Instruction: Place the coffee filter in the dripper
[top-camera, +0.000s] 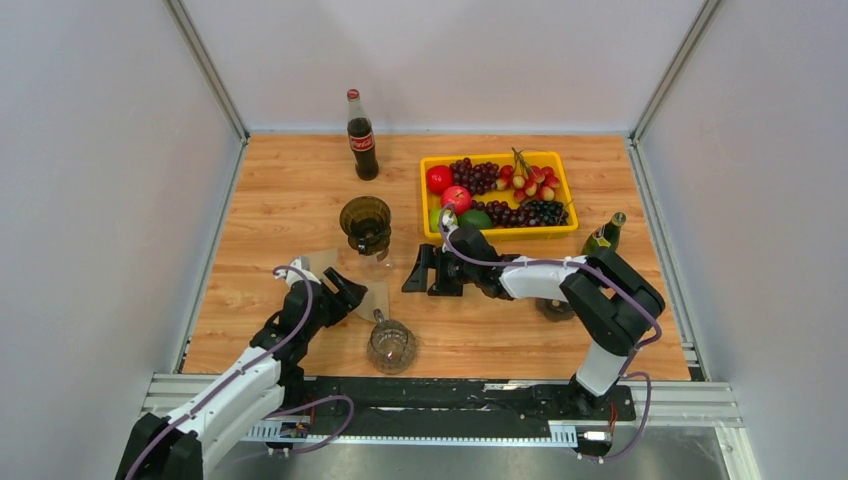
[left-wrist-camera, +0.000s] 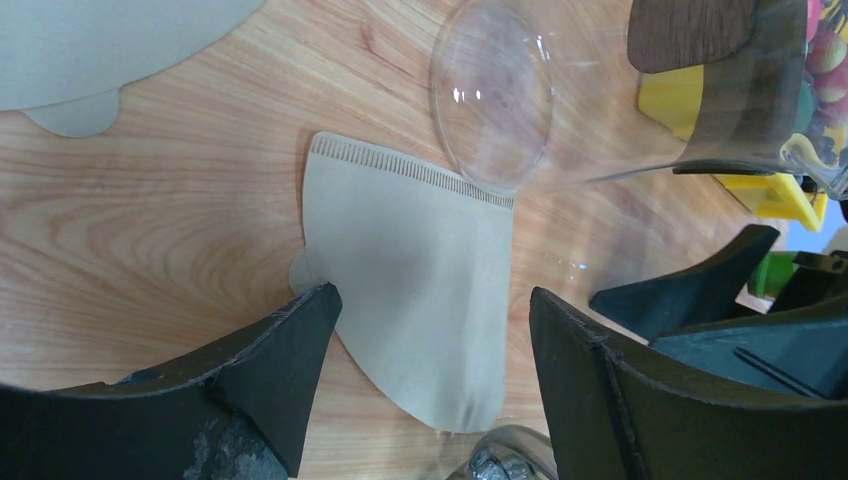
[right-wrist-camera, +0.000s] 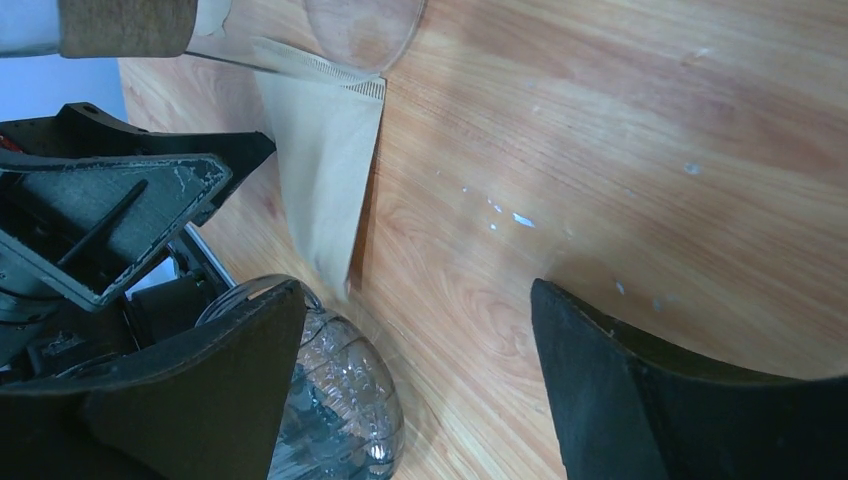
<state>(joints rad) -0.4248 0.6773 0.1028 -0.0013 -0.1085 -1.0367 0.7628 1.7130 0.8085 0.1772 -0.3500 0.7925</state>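
A beige paper coffee filter (left-wrist-camera: 420, 260) lies flat on the wooden table, its ribbed edge touching the clear round base of the dripper. The dripper (top-camera: 366, 222) is smoky dark glass with a wooden grip, standing upright at mid-table; it also shows in the left wrist view (left-wrist-camera: 740, 90). My left gripper (left-wrist-camera: 432, 295) is open, one finger on each side of the filter, low over it. In the top view the left gripper (top-camera: 350, 290) sits just left of the filter (top-camera: 375, 298). My right gripper (top-camera: 418, 272) is open and empty, right of the filter (right-wrist-camera: 325, 170).
A ribbed clear glass mug (top-camera: 390, 345) stands just in front of the filter. A second filter (top-camera: 322, 262) lies to the left of the dripper. A cola bottle (top-camera: 361, 135), a yellow fruit tray (top-camera: 500, 157) and a green bottle (top-camera: 604, 235) stand farther back and right.
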